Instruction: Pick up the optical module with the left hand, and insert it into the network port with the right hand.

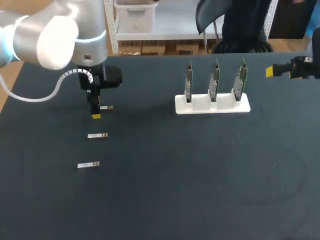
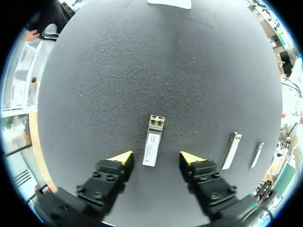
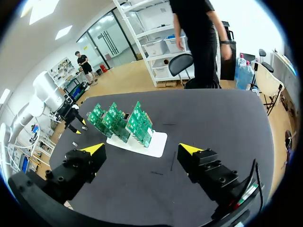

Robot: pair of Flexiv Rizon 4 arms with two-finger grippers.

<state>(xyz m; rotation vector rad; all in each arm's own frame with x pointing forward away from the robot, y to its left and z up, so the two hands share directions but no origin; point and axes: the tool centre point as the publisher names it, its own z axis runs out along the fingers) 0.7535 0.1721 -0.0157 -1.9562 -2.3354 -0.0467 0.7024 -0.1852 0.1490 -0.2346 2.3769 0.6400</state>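
Modules lie in a row toward the left edge of the black table [image 1: 165,195], three small metal pieces set apart from one another: the far module [image 1: 106,107], the middle module [image 1: 97,135] and the near module [image 1: 88,164]. The left gripper [image 2: 156,159] hangs low over the far module with its fingers spread wide. In the left wrist view that module lies lengthwise between the two yellow tips, reaching out ahead of them, and neither tip touches it. The middle and near modules lie off to one side of the gripper.

Toward the table's far edge, right of its middle, stands a white holder [image 1: 212,106] with three green boards [image 1: 214,80] upright in it, each with a grey metal part on its lower half. The right gripper [image 3: 142,150] is near the far right corner, well apart from the holder, its fingers wide apart and holding nothing. In its wrist view the holder and boards stand ahead of it.
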